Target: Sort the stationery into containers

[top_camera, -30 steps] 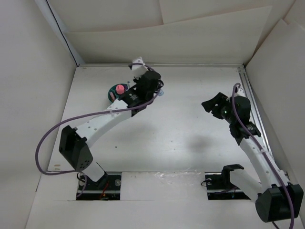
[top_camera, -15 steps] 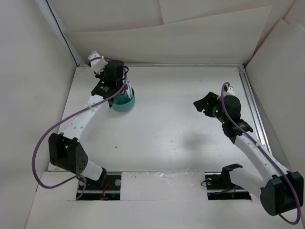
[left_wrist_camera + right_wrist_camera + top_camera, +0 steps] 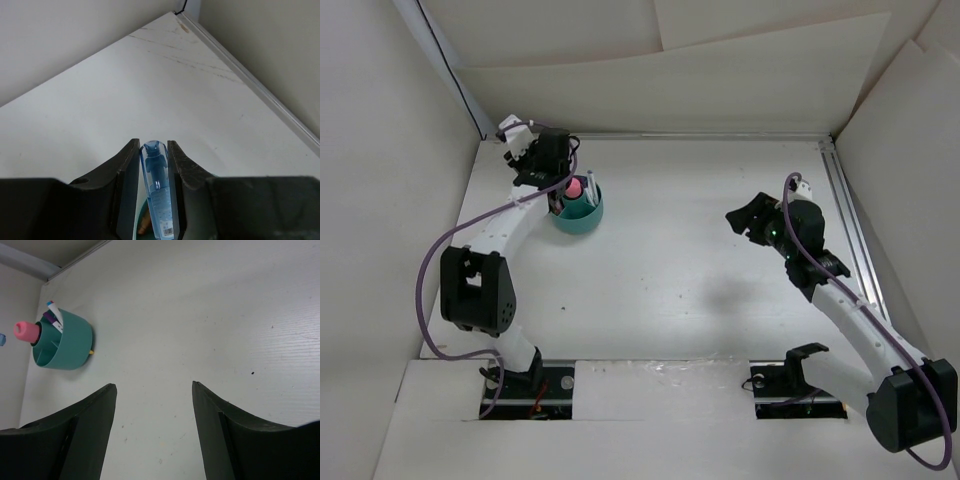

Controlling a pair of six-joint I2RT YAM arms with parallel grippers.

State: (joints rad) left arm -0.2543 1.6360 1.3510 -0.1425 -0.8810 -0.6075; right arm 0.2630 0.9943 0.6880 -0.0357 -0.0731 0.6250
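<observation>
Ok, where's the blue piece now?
In the left wrist view, the blue piece is pinched in the left gripper, over the teal cup at bottom centre.

The teal cup [image 3: 70,347] is standing upright, holding a pink piece [image 3: 26,331] and white pens [image 3: 56,319]. A translucent blue piece [image 3: 159,195] is sitting pinched in the left gripper [image 3: 153,147].

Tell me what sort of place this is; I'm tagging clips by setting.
Most likely a robot test booth in a lab: a white table walled by plain white boards, a left arm and right arm bolted at its near edge, and a teal cup holding stationery.
</observation>
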